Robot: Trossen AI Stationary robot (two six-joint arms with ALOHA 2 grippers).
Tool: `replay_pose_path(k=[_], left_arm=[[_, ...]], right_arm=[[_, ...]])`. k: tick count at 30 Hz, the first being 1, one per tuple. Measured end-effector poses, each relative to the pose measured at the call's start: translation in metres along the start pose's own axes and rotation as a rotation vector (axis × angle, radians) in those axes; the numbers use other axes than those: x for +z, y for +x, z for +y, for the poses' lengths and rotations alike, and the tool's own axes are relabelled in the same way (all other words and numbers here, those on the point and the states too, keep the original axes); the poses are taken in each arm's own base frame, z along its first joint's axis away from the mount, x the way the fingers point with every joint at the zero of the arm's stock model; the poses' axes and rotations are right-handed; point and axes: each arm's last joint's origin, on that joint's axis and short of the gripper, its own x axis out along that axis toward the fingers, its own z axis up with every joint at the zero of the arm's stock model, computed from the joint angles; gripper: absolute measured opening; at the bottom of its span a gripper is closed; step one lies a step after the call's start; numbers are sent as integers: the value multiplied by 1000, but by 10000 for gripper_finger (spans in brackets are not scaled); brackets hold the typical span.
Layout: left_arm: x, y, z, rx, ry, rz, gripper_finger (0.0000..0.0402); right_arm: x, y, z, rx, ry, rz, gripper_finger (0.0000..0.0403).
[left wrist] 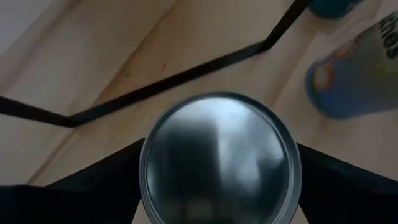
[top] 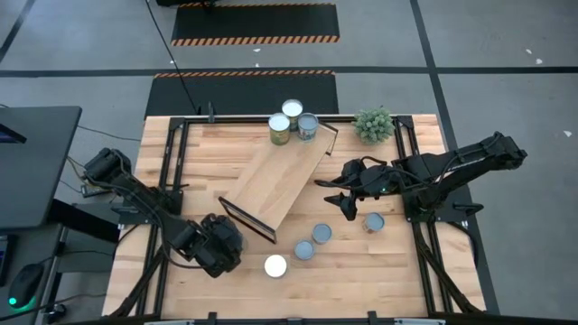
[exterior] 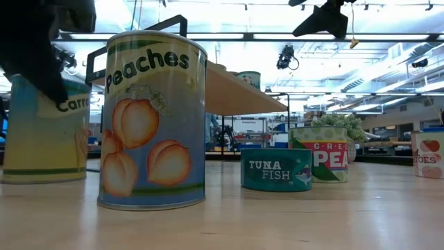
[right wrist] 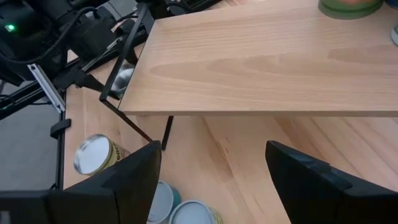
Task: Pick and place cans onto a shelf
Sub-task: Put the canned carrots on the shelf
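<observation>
My left gripper (top: pixel 219 246) is at the table's near left, just off the near end of the shelf (top: pixel 280 176), shut on a can with a silvery top (left wrist: pixel 217 155); its label reads "Carrots" in the low view (exterior: pixel 41 132). My right gripper (top: pixel 348 206) is open and empty above the table, right of the shelf. The shelf lies slantwise on the table. Three cans (top: pixel 292 122) stand at its far end. Loose cans stand on their bases on the table: a white-topped peaches can (top: pixel 275 265), two blue-grey ones (top: pixel 312 242) and one (top: pixel 374 222) by my right gripper. My left gripper has the can between its two fingers (left wrist: pixel 93 186), one on each side of the can's wall just under the top rim (left wrist: pixel 145 163). The fingers come from above, pointing down. The can is upright, and in the low view its base looks to be on the table.
A small green plant (top: pixel 374 124) stands at the far right of the table. The shelf's black frame end (left wrist: pixel 174 78) lies just beyond the held can. A black monitor stand is off the table's left. There is bare wood along the table's near edge.
</observation>
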Motion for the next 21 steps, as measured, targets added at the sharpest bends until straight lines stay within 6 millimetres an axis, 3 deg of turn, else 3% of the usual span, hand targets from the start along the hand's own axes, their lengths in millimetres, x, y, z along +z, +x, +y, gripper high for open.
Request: replay_pose_path(k=[8,15,21], left_arm=[[1,0,0,8,16,-30,356],[1,0,0,8,32,-31,318],[2,-4,-1,-16,77,23,316]], right_arm=[[0,0,0,0,-8,0,291],[0,0,0,1,-9,1,290],[0,0,0,8,-4,5,290]])
